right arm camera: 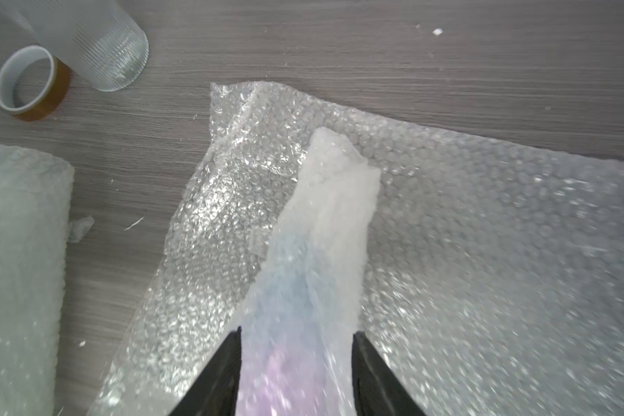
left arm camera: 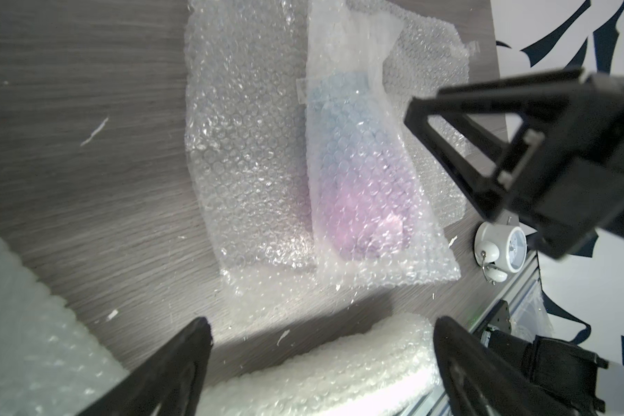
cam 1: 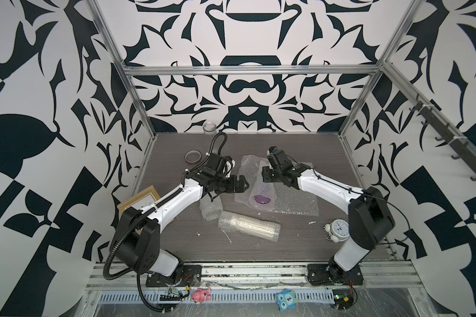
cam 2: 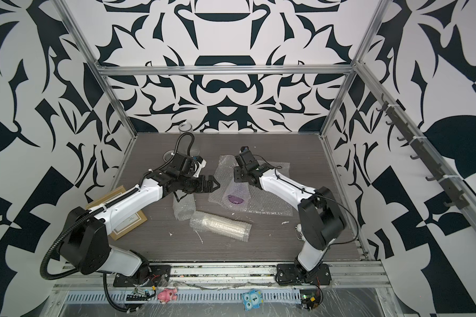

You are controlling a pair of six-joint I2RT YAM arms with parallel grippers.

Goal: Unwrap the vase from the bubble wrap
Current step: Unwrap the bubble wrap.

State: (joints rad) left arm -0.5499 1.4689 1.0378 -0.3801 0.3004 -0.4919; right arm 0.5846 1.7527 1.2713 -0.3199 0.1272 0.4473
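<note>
Right end effector [right arm camera: 296, 333] is straddling the wrapped vase [right arm camera: 285, 288], its jaws standing apart either side of it; whether they are pinching it I cannot tell. Left end effector [left arm camera: 323, 320] is hovering with jaws spread wide. This step is calling for the right one to take only the loose outer flap of bubble wrap [left arm camera: 343, 54] while the left is pinning the bundle against rolling. Beyond the alarm clock [cam 1: 338, 227], toward the left arm [cam 1: 176, 197], the vase is lying on its side on a flat sheet [cam 1: 297, 203], showing blue fading to pink through cloudy bubbles, its dark purple scalloped end lying nearer the clock
</note>
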